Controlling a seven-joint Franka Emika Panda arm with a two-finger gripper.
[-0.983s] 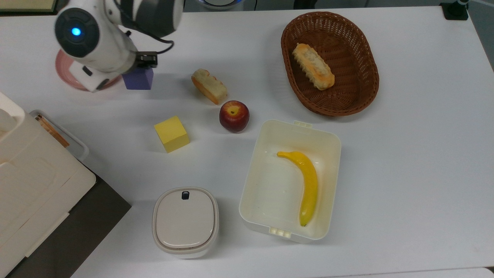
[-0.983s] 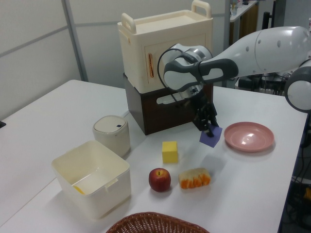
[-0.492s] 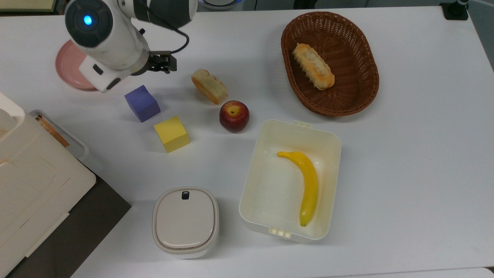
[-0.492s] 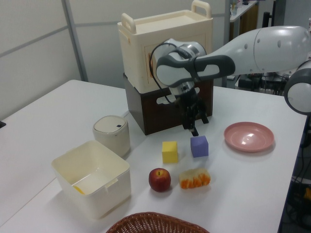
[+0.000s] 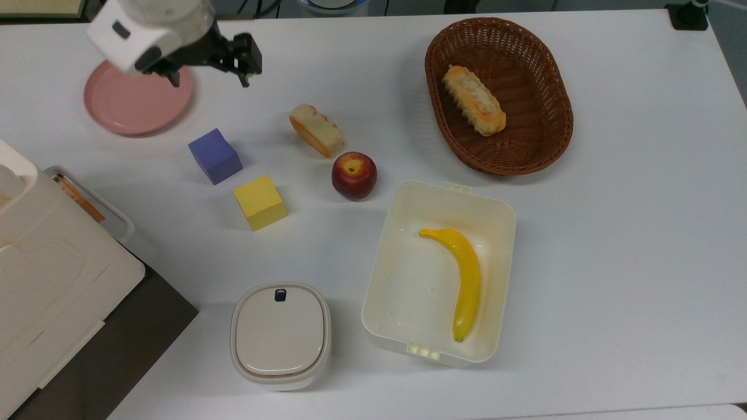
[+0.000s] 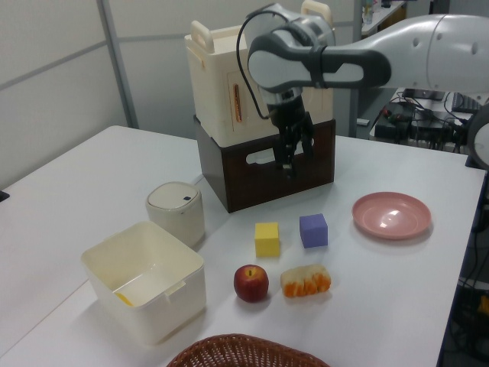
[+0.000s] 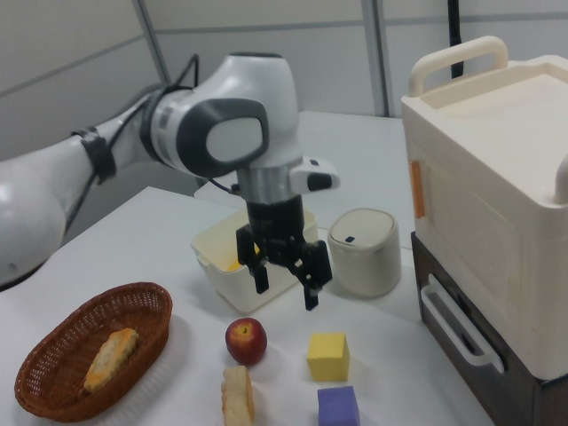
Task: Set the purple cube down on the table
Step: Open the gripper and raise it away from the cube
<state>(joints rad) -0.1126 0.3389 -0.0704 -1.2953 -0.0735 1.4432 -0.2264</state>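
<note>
Resting flat on the table (image 5: 613,245), the purple cube (image 5: 215,156) now sits free, between the pink plate (image 5: 138,100) on the top view's left and the yellow cube (image 5: 259,202) just beside it toward the near edge. A second ago the block hung in the fingers next to the plate; half a second ago it was already down and the arm had begun lifting. Now the gripper (image 7: 287,277) hovers well above the cubes, jaws spread wide and holding nothing, as the right view shows plainly. The release looks complete, so the task seems done and only the arm's retreat remains.
</note>
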